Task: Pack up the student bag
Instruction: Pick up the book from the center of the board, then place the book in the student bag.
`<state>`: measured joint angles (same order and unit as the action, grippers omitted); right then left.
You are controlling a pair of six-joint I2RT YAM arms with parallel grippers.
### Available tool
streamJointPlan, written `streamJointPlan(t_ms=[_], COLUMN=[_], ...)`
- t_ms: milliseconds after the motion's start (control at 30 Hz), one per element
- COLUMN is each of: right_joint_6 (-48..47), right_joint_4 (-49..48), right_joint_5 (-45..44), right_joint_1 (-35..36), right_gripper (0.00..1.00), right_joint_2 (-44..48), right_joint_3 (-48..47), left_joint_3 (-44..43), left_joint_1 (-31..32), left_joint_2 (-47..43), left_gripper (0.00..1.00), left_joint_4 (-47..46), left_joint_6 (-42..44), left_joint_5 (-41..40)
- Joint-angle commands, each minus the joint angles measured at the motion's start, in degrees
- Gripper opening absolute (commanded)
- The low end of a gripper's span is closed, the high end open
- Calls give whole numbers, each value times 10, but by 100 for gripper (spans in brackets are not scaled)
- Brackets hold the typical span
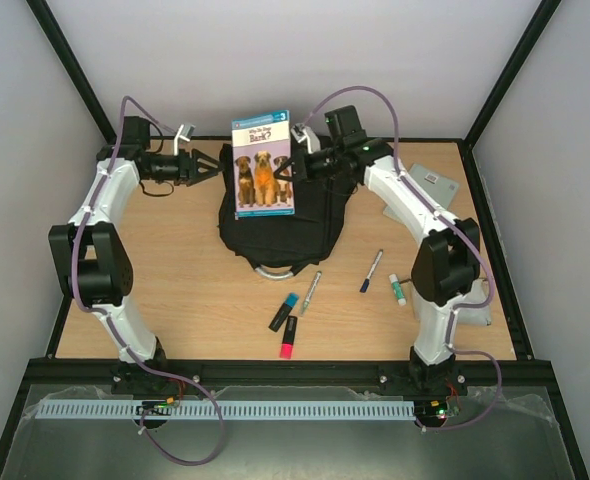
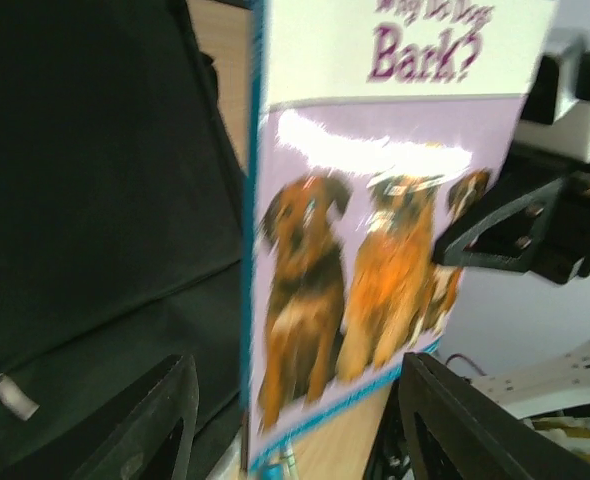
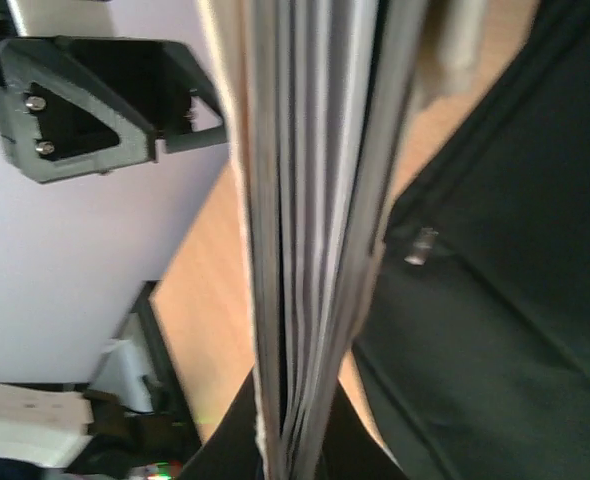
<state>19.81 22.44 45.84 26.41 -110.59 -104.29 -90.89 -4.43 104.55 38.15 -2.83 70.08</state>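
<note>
Directly beneath the upright book [image 1: 263, 165] lies the black backpack [image 1: 300, 235]. The right gripper [image 1: 293, 170] is clamped on the book's page edge. The left gripper [image 1: 213, 164], jaws apart, sits just beside the book's spine, apparently clear of it.

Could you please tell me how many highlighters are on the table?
2: the blue-tipped highlighter and the pink-tipped highlighter beside it, near the student bag; more may hide beneath.

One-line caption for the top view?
Right gripper grips the book above the bag; left gripper open beside it, pens on the table.
</note>
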Motion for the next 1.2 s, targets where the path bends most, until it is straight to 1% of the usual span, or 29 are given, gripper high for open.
streamJointPlan(t_ms=[0,100,200,333,467,533,600,733,800,833,867,1000,1167], right_joint_6=[-171,-271,-314,-312,-301,-296,-291,-284,-282,-281,-281,-277,-263], right_joint_4=[108,155,163,169,165,160,155,149,145,144,143,141,127], right_joint_5=[-111,-141,-182,-208,-220,-230,-233,-231,-231,-230,-230,-222,-198], right_joint_1=[-29,-51,-85,-133,-164,-171,-179,-193,-198,-200,-201,-202,-202], right_gripper=[1,1,1,1,1,1,1,1,1,1,1,1,1], right_joint_2=[78,121,175,235,295,321,337,356,358,359,358,353,348], right_joint_3=[-4,21,68,131,200,229,252,277,282,284,284,287,299], left_joint_3=[-26,-26,-24,-7,51,72,83,80,74,73,72,60,70], left_joint_1=[5,23,52,115,198,242,275,294,297,301,305,328,360], left_joint_2=[-35,-48,-66,-96,-134,-135,-126,-85,-60,-50,-41,-8,17], left_gripper=[58,55,53,54,57,58,58,61,64,67,68,66,65], left_joint_4=[105,126,126,145,143,149,154,154,157,155,151,144,106], left_joint_6=[138,204,237,350,462,512,542,553,559,562,563,564,549], left_joint_5=[-89,-135,-193,-250,-322,-365,-402,-430,-441,-449,-453,-460,-469])
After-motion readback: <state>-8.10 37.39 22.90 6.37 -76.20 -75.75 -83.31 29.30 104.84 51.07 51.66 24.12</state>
